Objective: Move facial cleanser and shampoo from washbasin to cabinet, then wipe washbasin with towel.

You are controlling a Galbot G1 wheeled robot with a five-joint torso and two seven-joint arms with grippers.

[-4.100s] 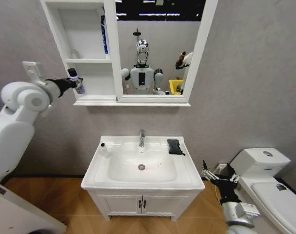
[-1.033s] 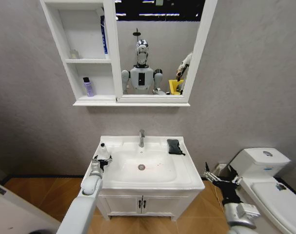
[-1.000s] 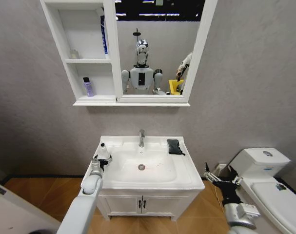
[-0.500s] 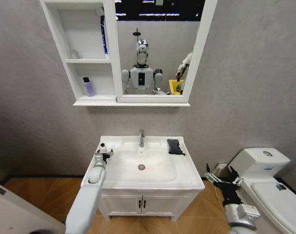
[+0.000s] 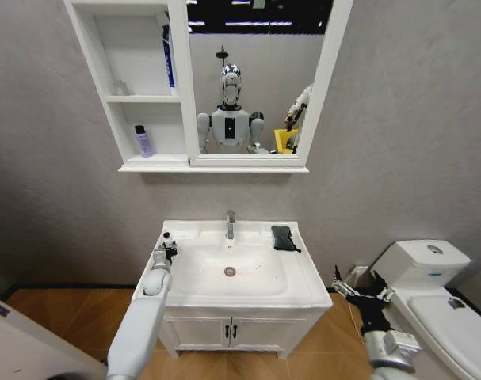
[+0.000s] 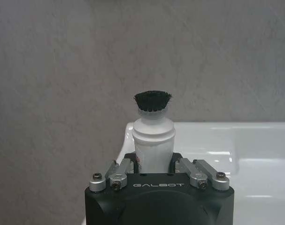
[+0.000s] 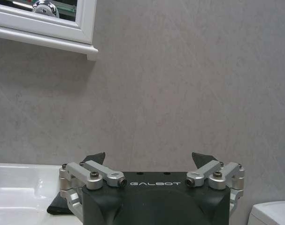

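Facial cleanser [image 5: 167, 240], the small white bottle with a black brush top, stands upright on the washbasin's [image 5: 303, 286] left rim near its back left corner, and your left claw [image 5: 164, 252] is on it. In the head view, your left arm rises from the lower edge of the frame and stretches forward and up along the washbasin's left side, the wrist ending right at the bottle. In the left wrist view, the bottle [image 6: 153, 140] sits upright between the fingers of the left claw [image 6: 154, 165], which press in against its white body on both sides, so you have it gripped, with the black brush top standing clear above the claw housing.

Look up at the cabinet [image 5: 93, 49]: the purple shampoo [image 5: 143, 141] with its black cap stands upright on the lowest shelf, toward that shelf's left side.

Your towel [image 5: 284, 237], the black folded cloth, lies on the washbasin's back right corner, just right of the chrome faucet [image 5: 230, 224].

Your right arm is held low beside the washbasin's right front corner, near the white toilet [image 5: 434, 293]. The right claw [image 5: 357, 286] points forward there; in the right wrist view the right claw [image 7: 152, 160] has its fingers spread wide with nothing between them.
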